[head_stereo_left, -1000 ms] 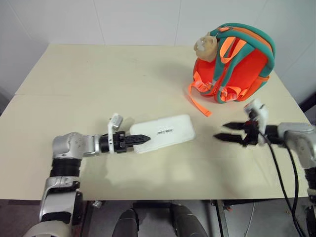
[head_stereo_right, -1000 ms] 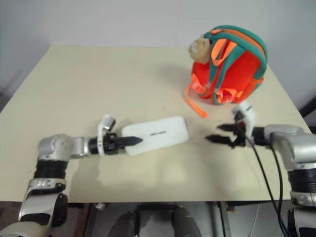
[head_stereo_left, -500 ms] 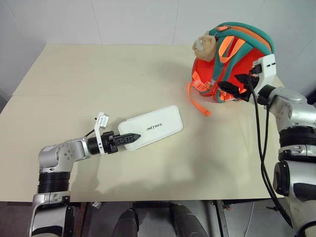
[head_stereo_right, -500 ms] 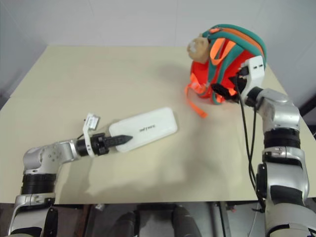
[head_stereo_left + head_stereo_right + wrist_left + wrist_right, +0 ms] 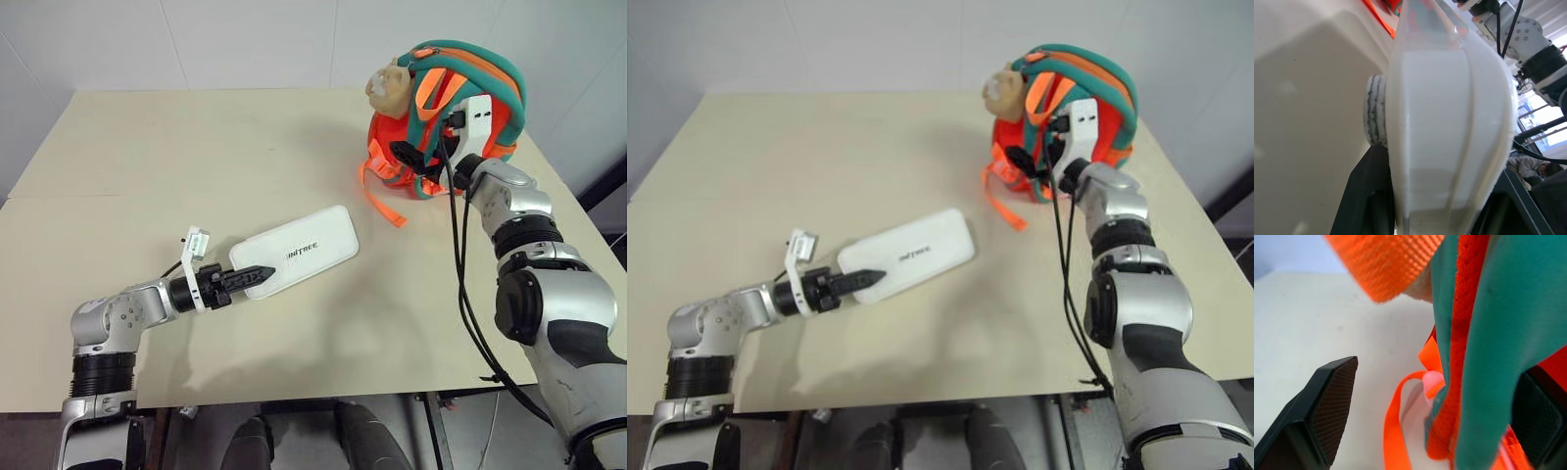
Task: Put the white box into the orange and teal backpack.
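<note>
The white box (image 5: 294, 256) is being held by its near end in the left gripper (image 5: 253, 278) over the table's middle, while the wide-open right gripper (image 5: 409, 157) is being set around a teal strap of the orange and teal backpack (image 5: 446, 117) (far right), which next needs opening.

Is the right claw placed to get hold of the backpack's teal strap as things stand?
Probably yes. The right claw is open with the orange and teal backpack at its tips, and a teal strap already hangs between its fingers; nothing blocks it.
</note>
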